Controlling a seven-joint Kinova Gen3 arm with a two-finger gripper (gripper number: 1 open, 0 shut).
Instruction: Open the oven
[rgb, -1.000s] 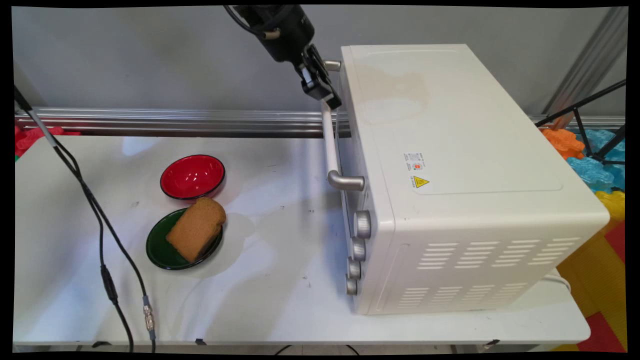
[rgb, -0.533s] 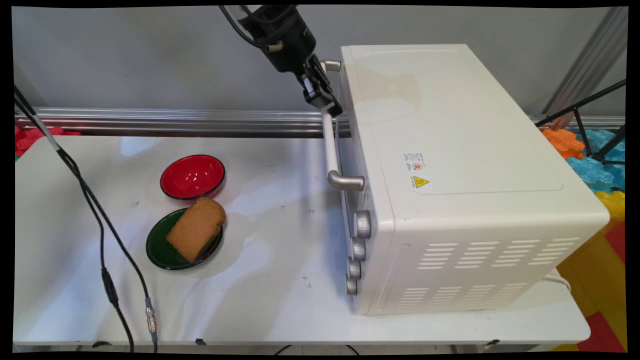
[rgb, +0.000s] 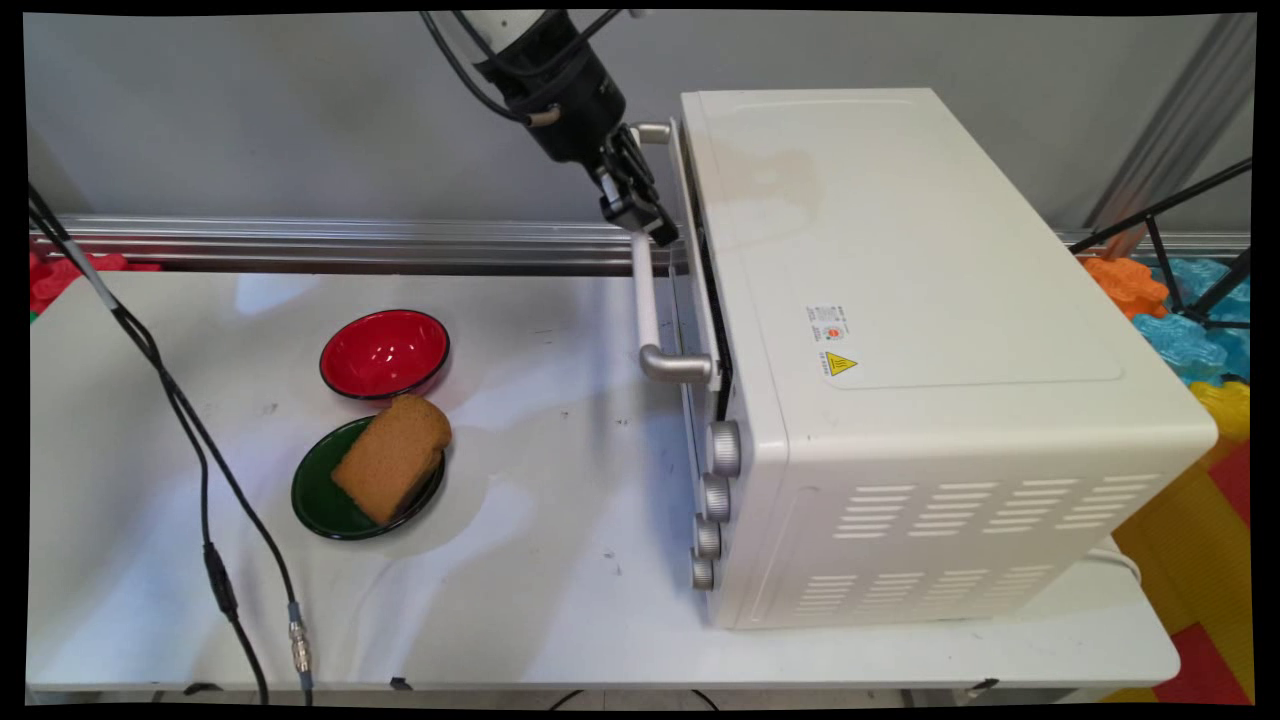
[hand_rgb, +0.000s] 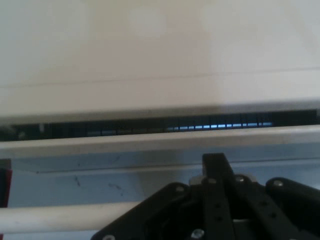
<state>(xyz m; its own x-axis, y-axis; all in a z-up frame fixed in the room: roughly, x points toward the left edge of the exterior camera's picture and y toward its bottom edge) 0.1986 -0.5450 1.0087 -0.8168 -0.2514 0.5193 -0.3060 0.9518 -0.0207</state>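
A white toaster oven (rgb: 900, 300) stands on the right of the table with its front facing left. My black gripper (rgb: 640, 213) is shut on the far end of the oven's pale door handle (rgb: 645, 290). The door (rgb: 690, 250) stands slightly ajar, with a narrow dark gap (rgb: 712, 300) between it and the oven body. In the hand view the handle bar (hand_rgb: 60, 217) runs across the bottom and passes behind the gripper's linkage (hand_rgb: 220, 200). Above it lie the door's top edge (hand_rgb: 150, 142) and the dark slit (hand_rgb: 125, 129).
A red bowl (rgb: 385, 352) and a green plate (rgb: 318, 500) with a slice of brown bread (rgb: 392, 457) sit left of the oven. Several knobs (rgb: 724, 448) line the oven's near front. Black cables (rgb: 200, 470) hang at the left. An aluminium rail (rgb: 300, 240) runs along the back.
The gripper has drawn the handle to the left, away from the oven body. The door, flush a second ago, now shows a dark gap along its top edge.
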